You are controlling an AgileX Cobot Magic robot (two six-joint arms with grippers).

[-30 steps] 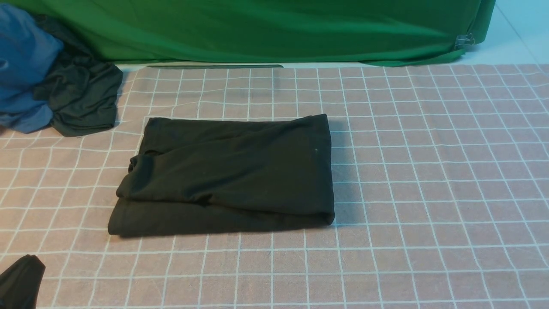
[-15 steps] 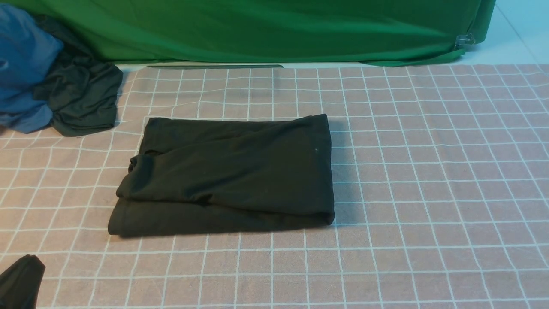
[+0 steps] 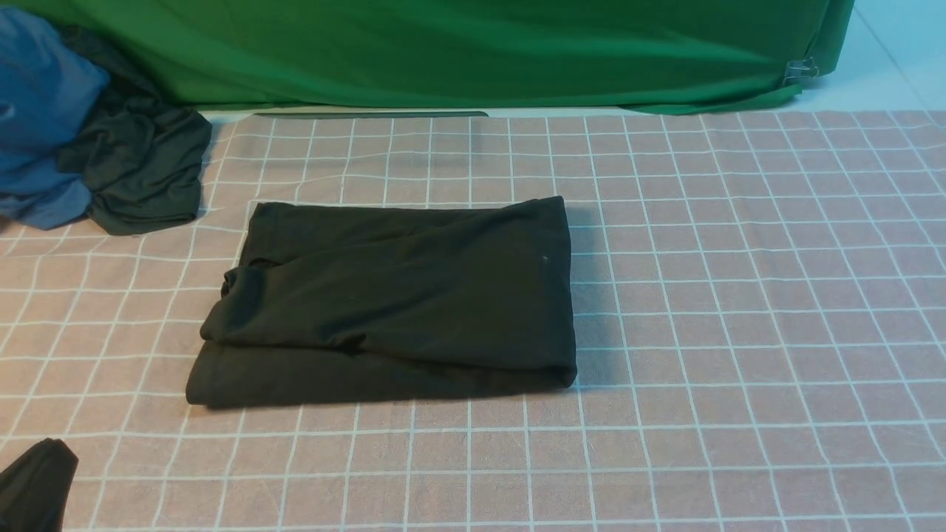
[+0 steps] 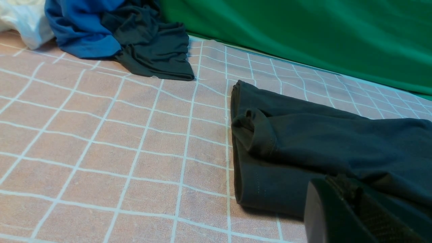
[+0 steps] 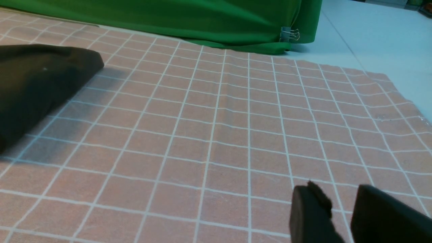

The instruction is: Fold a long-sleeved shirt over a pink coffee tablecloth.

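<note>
The black long-sleeved shirt [image 3: 399,295] lies folded into a flat rectangle on the middle of the pink coffee tablecloth [image 3: 739,295]. My left gripper [image 3: 33,484] shows as a dark tip at the near left corner, clear of the shirt. In the left wrist view its fingers [image 4: 341,184] are pressed together, empty, with the shirt's folded end [image 4: 287,141] just beyond. The right gripper [image 5: 337,190] is out of the front view. In its wrist view it hovers open over bare tablecloth [image 5: 236,135], with the shirt's corner [image 5: 37,84] far off.
A blue garment [image 3: 37,111] and a dark grey-green garment [image 3: 140,170] are heaped at the far left. A plain green cloth [image 3: 473,52] with a binder clip [image 3: 802,70] runs along the back. The tablecloth's frayed right edge [image 5: 405,98] meets pale tabletop.
</note>
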